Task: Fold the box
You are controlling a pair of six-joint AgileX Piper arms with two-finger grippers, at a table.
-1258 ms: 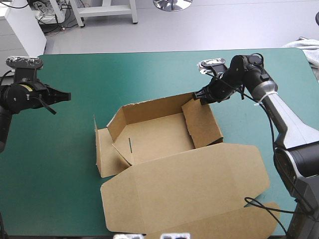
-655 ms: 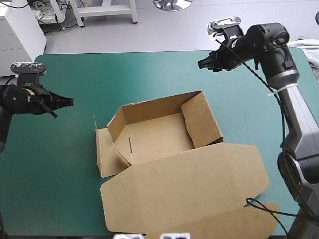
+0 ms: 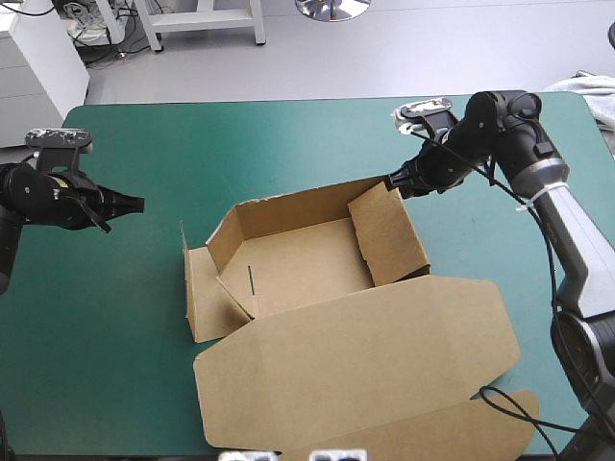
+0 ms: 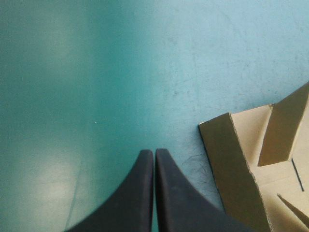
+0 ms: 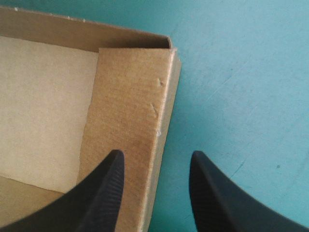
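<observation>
The box sits mid-table as an open tray, its lid flat toward the near edge. The right gripper is at the tray's far right corner, fingers apart, the right wall's edge between them. Well left of the box, the left gripper is closed, empty, over the cover.

The box was brown corrugated board, matt and dry, with fluting showing along its cut edges and a faint ribbed grain on the raised wall. The bench wore a teal-green cover, smooth, lightly scuffed, with a soft sheen. The right claw had black fingers with finely ribbed inner faces; the left claw looked smooth and matt.
</observation>
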